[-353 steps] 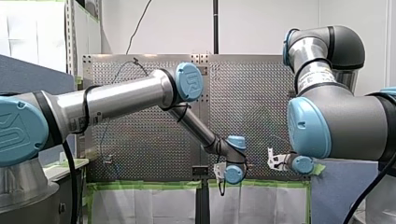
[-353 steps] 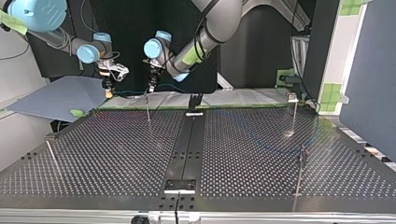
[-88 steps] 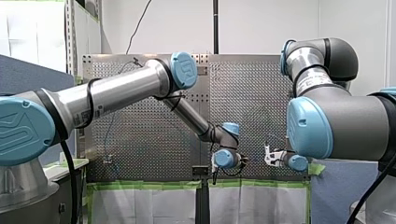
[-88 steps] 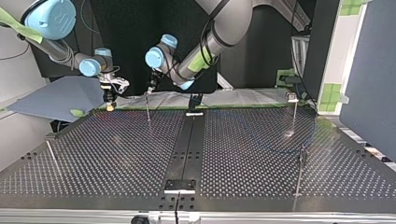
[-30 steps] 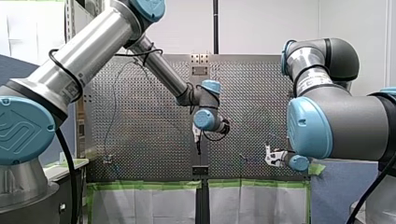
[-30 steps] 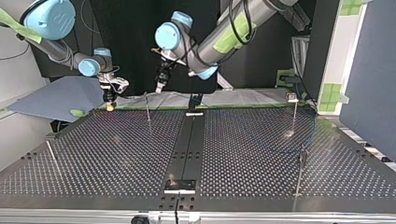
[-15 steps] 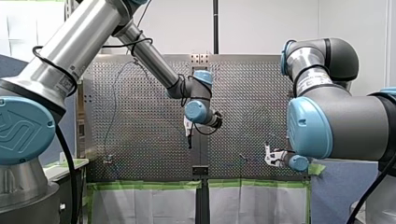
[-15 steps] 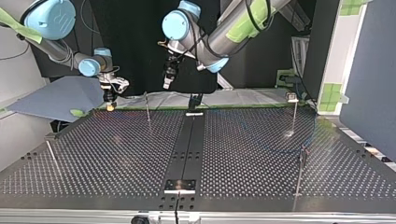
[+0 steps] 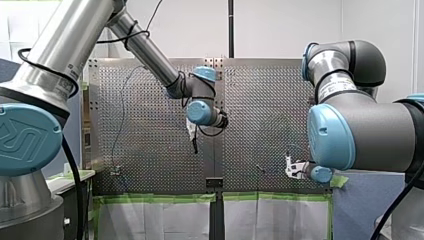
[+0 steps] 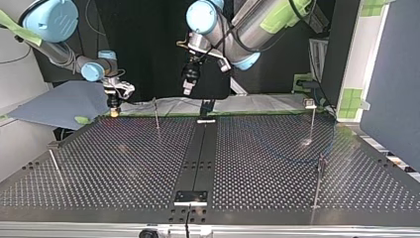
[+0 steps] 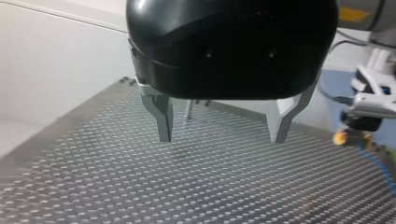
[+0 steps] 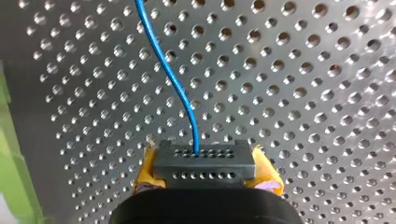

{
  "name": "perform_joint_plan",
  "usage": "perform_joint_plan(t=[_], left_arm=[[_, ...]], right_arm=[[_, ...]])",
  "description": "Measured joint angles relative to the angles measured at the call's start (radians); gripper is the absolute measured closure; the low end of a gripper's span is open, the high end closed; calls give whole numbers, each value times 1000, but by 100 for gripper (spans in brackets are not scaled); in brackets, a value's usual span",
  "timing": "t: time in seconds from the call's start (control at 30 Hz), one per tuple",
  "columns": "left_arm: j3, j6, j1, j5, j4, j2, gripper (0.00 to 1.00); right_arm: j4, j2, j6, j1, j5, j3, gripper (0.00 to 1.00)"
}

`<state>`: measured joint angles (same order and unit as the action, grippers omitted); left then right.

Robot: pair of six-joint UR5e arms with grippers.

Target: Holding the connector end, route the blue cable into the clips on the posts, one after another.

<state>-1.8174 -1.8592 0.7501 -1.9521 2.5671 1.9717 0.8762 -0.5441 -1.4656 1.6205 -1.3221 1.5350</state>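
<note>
Within right pincer point(image 12: 205, 173), connector point(image 12: 204, 161), blue cable point(image 12: 173, 79) ahead

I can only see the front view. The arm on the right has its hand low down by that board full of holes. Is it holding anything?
Observer: Yes. Its wrist view shows my right hand shut on a black connector.
Visitor: Is a wire attached to that?
Observer: A blue cable leaves the connector and curves away over the perforated board.
Visitor: And the other hand, up in the middle?
Observer: Its wrist view shows my left hand open and empty, in front of the upright board.
</note>
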Motion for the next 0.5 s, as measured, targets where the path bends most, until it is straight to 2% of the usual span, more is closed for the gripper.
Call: perform_joint_plan(t=[0.2,0.37,0.5], left_arm=[[-56,-35,-16,-1,-56,-56,0],[-102,-64,-27,-3,-101,-102,0],[-138,-76,-34,-20,-137,-137,0]], right_arm=[[-47,-33,44,-12,18,7,100],[-55,-69,52,-21,29,32,100],[-43,-103,51,-27,20,63,100]])
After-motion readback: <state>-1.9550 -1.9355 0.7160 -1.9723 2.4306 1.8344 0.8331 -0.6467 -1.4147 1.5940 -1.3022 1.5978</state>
